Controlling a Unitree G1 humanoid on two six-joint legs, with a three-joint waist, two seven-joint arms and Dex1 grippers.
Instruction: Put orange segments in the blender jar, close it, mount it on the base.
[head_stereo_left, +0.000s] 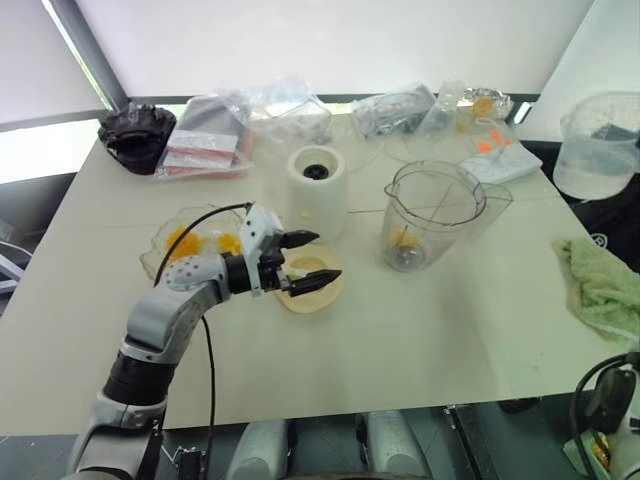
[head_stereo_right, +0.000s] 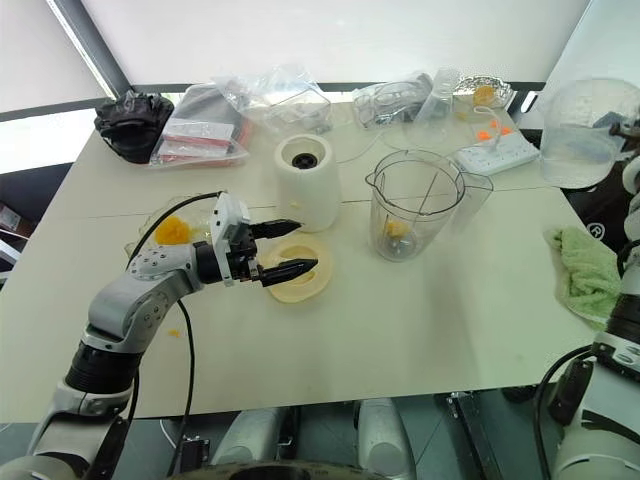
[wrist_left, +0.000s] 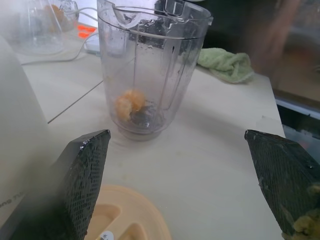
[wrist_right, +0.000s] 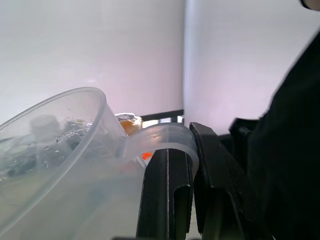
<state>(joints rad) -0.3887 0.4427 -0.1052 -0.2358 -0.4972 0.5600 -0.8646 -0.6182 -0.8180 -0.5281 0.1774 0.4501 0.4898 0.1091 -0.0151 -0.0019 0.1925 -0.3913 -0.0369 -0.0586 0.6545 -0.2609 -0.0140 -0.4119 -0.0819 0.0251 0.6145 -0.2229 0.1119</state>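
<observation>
The left gripper (head_stereo_left: 325, 257) hovers with its jaws spread wide and empty well above the flat cream-yellow lid (head_stereo_left: 315, 300), which lies on the desk (head_stereo_left: 420, 340) at six o'clock of the base (head_stereo_left: 316, 195). The blender jar (head_stereo_left: 432, 215) stands upright and uncovered at three o'clock of the base, apart from it, with what looks like a single piece of fruit (wrist_left: 129, 104) beside the blades. More orange segments (head_stereo_left: 180, 238) sit in the glass bowl (head_stereo_left: 148, 255) at nine o'clock of the lid. The right gripper (wrist_right: 192, 150) has its jaws clenched on the thin handle of a clear jug (head_stereo_left: 598, 140), held in the air at about two o'clock of the jar, past the desk's edge (droplets cling to its wall, so it may carry liquid). That narrow pinch is the main worry: the jug could swing on its handle and slop over the desk or the green cloth (head_stereo_left: 605, 285) below. On the left side, closing on the lid's rim from this level approach could make the lid skid toward the base instead of lifting. Capping the jar now would also likely leave most of the fruit behind in the bowl.
</observation>
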